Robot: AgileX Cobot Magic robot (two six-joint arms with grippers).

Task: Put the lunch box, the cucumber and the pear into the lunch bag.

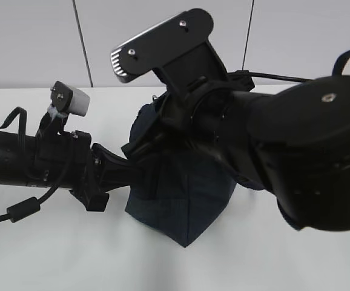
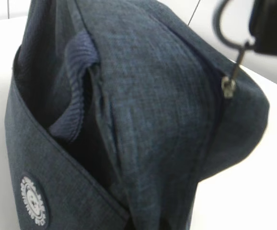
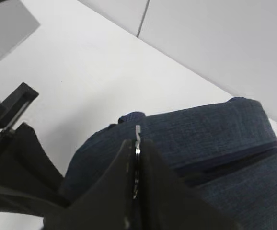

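Note:
The dark navy lunch bag (image 1: 187, 209) stands on the white table between my arms and bulges upward. It fills the left wrist view (image 2: 153, 96), where its ribbed loop handle (image 2: 74, 86) hangs at the left. My right gripper (image 3: 136, 148) is shut on the metal ring pull (image 3: 137, 132) over the bag's top (image 3: 225, 139). The ring (image 2: 218, 28) and zipper slider (image 2: 228, 87) also show in the left wrist view. My left gripper (image 1: 129, 167) is at the bag's left side, its fingertips hidden in pinched fabric. The lunch box, cucumber and pear are out of view.
The right arm and its camera mount (image 1: 163, 45) block the middle and right of the exterior view. White table (image 1: 54, 254) surrounds the bag, with a pale tiled wall (image 1: 29, 36) behind. A round white logo patch (image 2: 33, 201) sits on the bag's side.

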